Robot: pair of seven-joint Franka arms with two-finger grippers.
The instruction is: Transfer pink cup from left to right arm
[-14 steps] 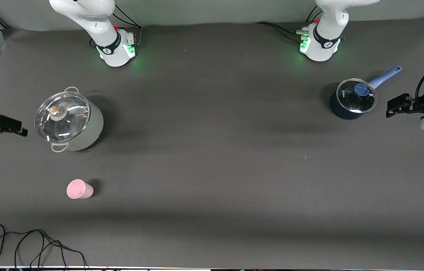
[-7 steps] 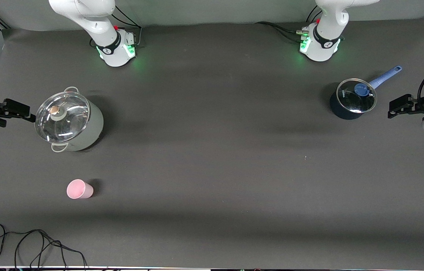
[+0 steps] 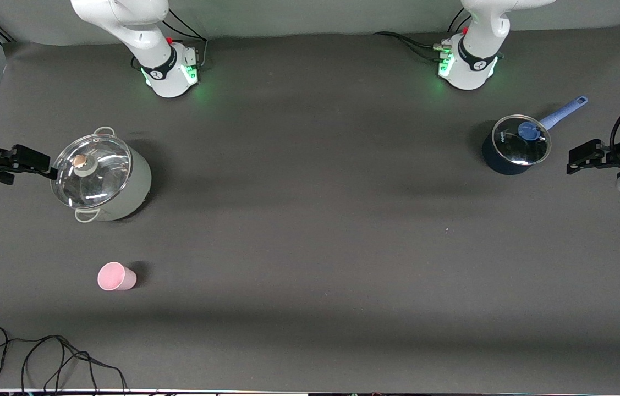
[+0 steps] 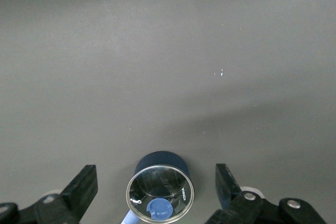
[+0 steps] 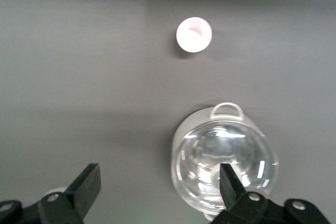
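The pink cup (image 3: 116,276) stands upright on the dark table toward the right arm's end, nearer to the front camera than the big pot. It also shows in the right wrist view (image 5: 194,34), mouth up. My right gripper (image 3: 40,161) is open and empty in the air, by the big pot's rim, well away from the cup; its jaws (image 5: 159,184) stand wide apart. My left gripper (image 3: 578,156) is open and empty in the air at the left arm's end, beside the small saucepan; its jaws (image 4: 156,184) are wide apart. Neither gripper touches the cup.
A large pale pot with a glass lid (image 3: 100,179) stands at the right arm's end and shows in the right wrist view (image 5: 224,166). A small dark-blue saucepan with a glass lid and blue handle (image 3: 514,144) stands at the left arm's end. A black cable (image 3: 40,357) lies at the table's front edge.
My right gripper has moved away from the front camera and toward the big pot's rim. My left gripper has hardly moved. The cup has stayed put.
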